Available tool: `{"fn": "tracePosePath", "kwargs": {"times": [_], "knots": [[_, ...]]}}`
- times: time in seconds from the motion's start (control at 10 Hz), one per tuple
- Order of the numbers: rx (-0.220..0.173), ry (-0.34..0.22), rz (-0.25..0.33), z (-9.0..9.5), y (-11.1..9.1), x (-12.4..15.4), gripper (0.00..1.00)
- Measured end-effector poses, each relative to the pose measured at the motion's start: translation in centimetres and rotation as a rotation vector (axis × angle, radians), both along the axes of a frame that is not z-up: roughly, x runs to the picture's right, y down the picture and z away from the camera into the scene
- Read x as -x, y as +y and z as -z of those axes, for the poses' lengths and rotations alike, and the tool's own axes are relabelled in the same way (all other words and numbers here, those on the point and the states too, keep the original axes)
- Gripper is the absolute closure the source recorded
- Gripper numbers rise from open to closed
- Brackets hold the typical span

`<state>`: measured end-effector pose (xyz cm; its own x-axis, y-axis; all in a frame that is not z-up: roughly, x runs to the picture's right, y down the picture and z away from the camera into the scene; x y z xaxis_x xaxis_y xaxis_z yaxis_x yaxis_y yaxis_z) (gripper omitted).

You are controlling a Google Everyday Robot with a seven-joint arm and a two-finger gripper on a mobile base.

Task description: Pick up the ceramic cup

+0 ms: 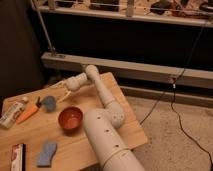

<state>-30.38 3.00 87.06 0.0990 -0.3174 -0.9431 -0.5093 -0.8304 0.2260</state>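
Your gripper (57, 92) sits over the back left part of the wooden table (100, 87), at the end of the white arm (102, 125) that reaches in from the lower middle of the view. The claw looks spread, its two pale prongs pointing left and holding nothing. The ceramic cup (48, 103) stands just beside it, a little lower and to the left, and you can see its blue-grey inside. Right of the cup and nearer the camera is the red-orange bowl (70, 118). Left of the cup lies an orange stick-shaped thing (29, 113), with a white tube (12, 112) beyond it. Near the front edge you have a blue-grey pad (47, 153) and a small flat box (17, 156).
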Motion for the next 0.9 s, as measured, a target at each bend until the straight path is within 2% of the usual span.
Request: {"fn": "tracePosePath", "kwargs": {"times": [0.9], "knots": [[0.015, 0.008, 0.055, -0.2, 1.6, 1.2, 0.35]]}}
